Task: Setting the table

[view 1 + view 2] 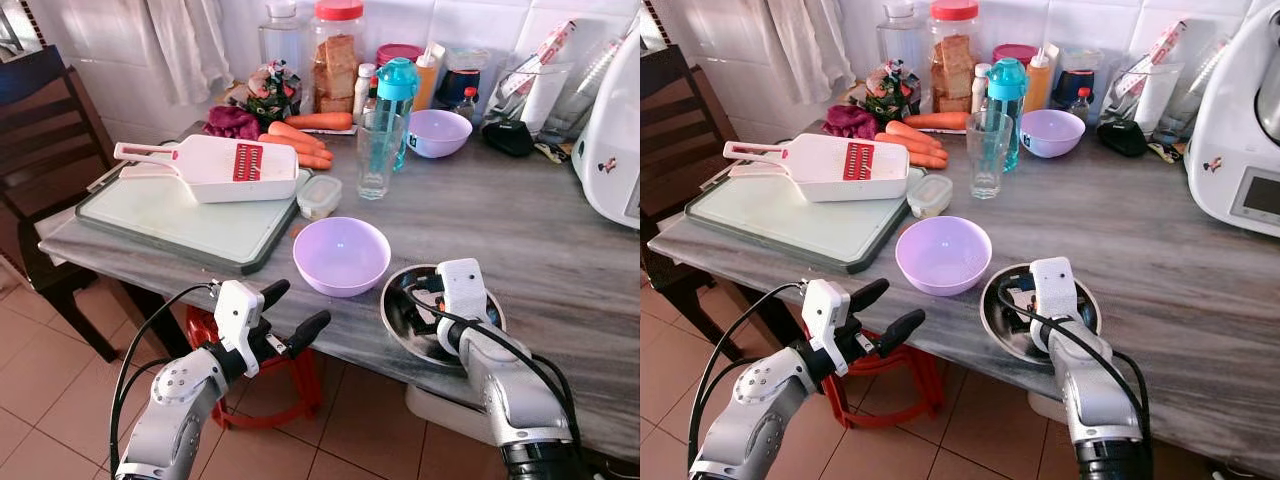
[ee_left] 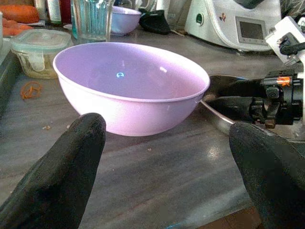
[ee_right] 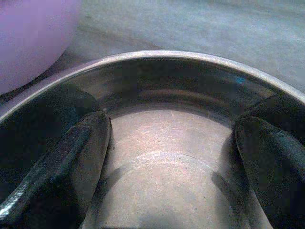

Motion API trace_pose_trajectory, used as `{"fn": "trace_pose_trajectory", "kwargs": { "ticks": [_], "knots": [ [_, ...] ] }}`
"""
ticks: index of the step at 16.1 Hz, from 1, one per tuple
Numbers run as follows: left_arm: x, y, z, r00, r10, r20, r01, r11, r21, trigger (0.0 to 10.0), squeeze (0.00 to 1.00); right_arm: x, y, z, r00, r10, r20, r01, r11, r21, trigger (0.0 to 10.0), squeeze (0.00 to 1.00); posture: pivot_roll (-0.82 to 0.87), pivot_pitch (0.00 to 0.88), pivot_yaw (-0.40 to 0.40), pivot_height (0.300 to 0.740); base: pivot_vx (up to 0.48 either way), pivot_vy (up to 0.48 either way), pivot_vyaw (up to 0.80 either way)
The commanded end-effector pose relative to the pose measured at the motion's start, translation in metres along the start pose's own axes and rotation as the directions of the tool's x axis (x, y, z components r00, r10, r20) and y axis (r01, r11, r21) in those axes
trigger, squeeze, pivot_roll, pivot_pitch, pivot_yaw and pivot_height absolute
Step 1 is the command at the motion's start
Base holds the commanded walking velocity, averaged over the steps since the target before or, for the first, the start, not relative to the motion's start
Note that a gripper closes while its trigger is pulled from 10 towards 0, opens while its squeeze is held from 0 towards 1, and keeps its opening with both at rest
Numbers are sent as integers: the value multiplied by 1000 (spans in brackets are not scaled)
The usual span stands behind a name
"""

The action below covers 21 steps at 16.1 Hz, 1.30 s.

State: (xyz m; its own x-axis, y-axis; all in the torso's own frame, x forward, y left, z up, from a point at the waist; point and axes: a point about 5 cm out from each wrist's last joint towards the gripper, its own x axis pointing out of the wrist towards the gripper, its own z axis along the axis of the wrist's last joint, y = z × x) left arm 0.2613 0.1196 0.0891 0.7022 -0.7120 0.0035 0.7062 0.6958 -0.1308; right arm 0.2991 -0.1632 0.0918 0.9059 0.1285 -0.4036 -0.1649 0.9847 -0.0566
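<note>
The right gripper (image 3: 171,157) reaches down inside the shallow round steel bowl (image 1: 398,318), its two black fingers (image 3: 86,157) spread wide apart with the bowl's scratched metal floor showing between them, so it is released and grasps nothing. That steel bowl sits near the front edge of the grey wood-grain table (image 1: 520,230). Just beside it, on the robot's left, stands the wide lilac plastic bowl (image 1: 341,255), upright; whether the two rims touch cannot be told.

The left gripper (image 1: 290,315) hovers off the table's front edge, below and in front of the lilac bowl, its fingers (image 2: 71,162) parted and holding nothing.

Farther left lies a pale green rectangular cutting board with a dark rim (image 1: 180,215), and a white mandoline slicer with a red blade panel (image 1: 215,165) rests across it. A small clear lidded container (image 1: 319,195) sits just beside the board's right corner. Behind it stand a tall clear drinking glass (image 1: 378,155) and a teal-capped water bottle (image 1: 397,90). A second, smaller lilac bowl (image 1: 438,132) is near the wall, with several orange carrots (image 1: 300,140) to its left. A white kitchen machine (image 1: 1240,150) stands at the far right. A red stool (image 1: 300,385) stands under the table on the tiled floor (image 1: 40,390).
</note>
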Motion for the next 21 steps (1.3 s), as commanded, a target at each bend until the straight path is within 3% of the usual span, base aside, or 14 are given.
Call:
{"fn": "trace_pose_trajectory", "kwargs": {
  "ticks": [1,5,14,21],
  "knots": [
    [0,-1,3,1000,-14,3,14,1000,11,10000,0,2,-1,1,1000,-8,5,8,1000,10,10000,1000,-17,18,25,740,0,0,0],
    [-1,0,4,1000,-16,-1,16,1000,14,10000,0,8,-1,2,1000,-15,18,14,1000,23,10000,1000,-14,18,28,740,0,0,0],
    [-2,-2,4,1000,-24,-3,24,1000,11,10000,0,19,14,10,997,40,67,-44,998,54,10000,1000,-7,15,28,740,0,0,0],
    [-3,0,4,1000,-24,-7,24,1000,11,10000,0,3,-1,24,990,-9,141,-1,997,77,10000,1000,-8,16,29,740,0,0,0]
  ]
}}
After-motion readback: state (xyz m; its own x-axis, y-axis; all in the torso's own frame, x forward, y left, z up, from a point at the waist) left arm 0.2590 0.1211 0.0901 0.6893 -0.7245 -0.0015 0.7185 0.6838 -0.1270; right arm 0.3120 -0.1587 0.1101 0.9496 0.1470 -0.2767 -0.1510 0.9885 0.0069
